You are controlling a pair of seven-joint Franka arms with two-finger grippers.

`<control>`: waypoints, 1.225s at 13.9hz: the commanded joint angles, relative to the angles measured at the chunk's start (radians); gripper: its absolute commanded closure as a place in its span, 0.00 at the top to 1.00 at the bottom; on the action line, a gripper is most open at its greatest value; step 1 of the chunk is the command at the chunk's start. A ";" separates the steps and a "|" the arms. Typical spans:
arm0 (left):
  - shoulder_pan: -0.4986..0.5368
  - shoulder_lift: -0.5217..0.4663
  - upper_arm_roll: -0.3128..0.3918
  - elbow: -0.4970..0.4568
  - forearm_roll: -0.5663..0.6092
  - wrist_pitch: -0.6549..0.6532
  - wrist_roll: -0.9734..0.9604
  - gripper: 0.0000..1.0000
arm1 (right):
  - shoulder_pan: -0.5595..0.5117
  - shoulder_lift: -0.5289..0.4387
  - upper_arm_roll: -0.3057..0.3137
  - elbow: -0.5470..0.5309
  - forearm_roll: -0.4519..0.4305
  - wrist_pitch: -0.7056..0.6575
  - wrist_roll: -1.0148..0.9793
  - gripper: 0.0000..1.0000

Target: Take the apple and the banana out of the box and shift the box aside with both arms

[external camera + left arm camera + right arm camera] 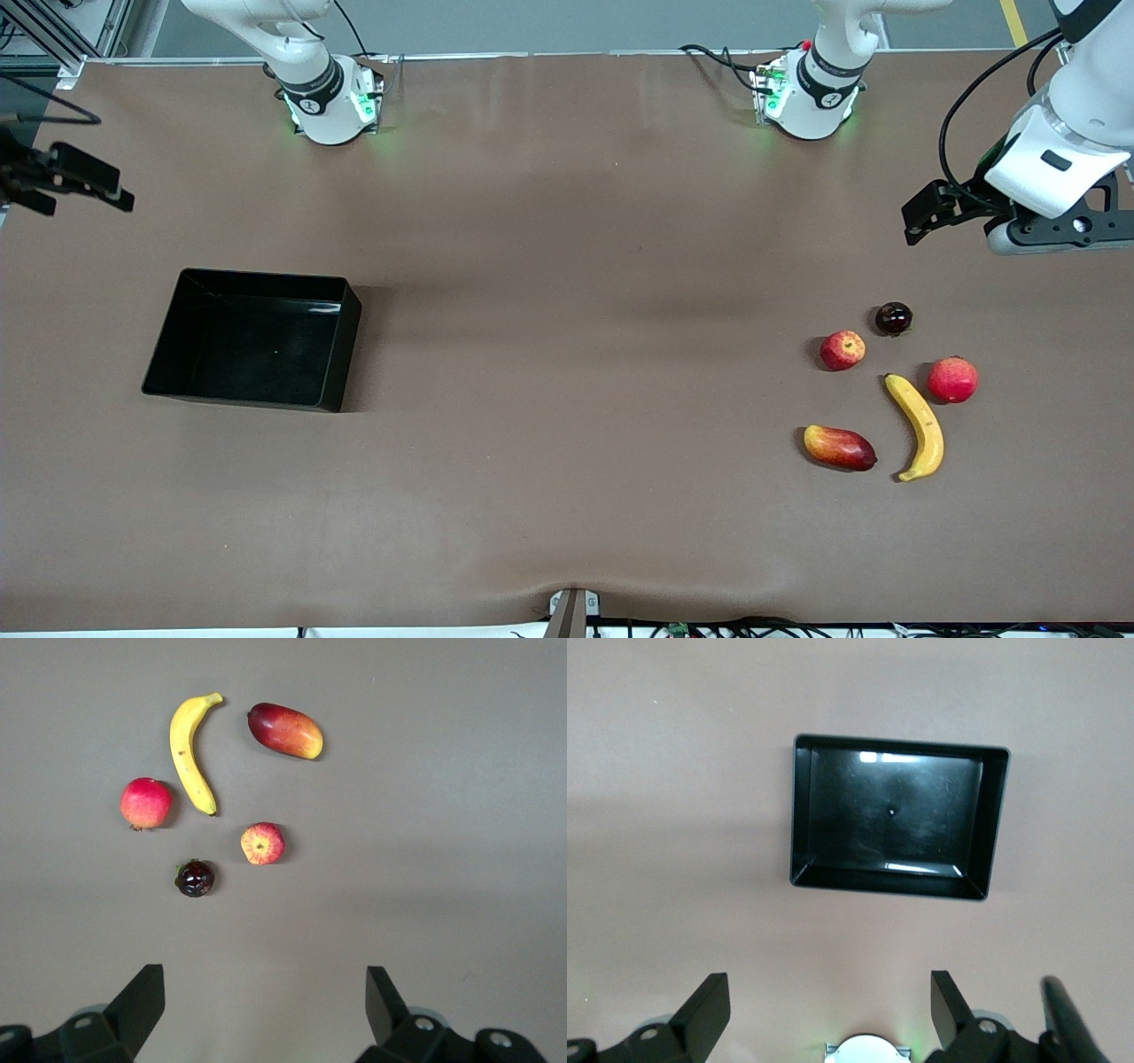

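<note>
The yellow banana (918, 427) and the small red apple (842, 350) lie on the table toward the left arm's end. They also show in the left wrist view, banana (188, 749) and apple (262, 843). The black box (347, 344) stands empty toward the right arm's end and shows in the right wrist view (992, 824). My left gripper (1067, 229) hangs high over bare table beside the fruit group, open and empty (263, 979). My right gripper (80, 182) hangs high over the table edge beside the box, open and empty (830, 983).
An oblong red-yellow mango (839, 447) lies beside the banana's nearer end. A larger pinkish-red round fruit (952, 379) and a small dark fruit (893, 318) lie by the apple. The brown table (567, 354) spans between the box and the fruits.
</note>
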 commanded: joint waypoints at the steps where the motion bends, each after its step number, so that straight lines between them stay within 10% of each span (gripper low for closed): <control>1: 0.005 -0.017 -0.006 -0.022 -0.002 0.019 -0.003 1.00 | -0.015 -0.142 0.010 -0.186 -0.059 0.061 0.011 1.00; 17: 0.005 -0.024 -0.008 -0.017 -0.005 0.028 -0.007 1.00 | -0.024 -0.117 0.009 -0.162 -0.011 0.136 -0.023 1.00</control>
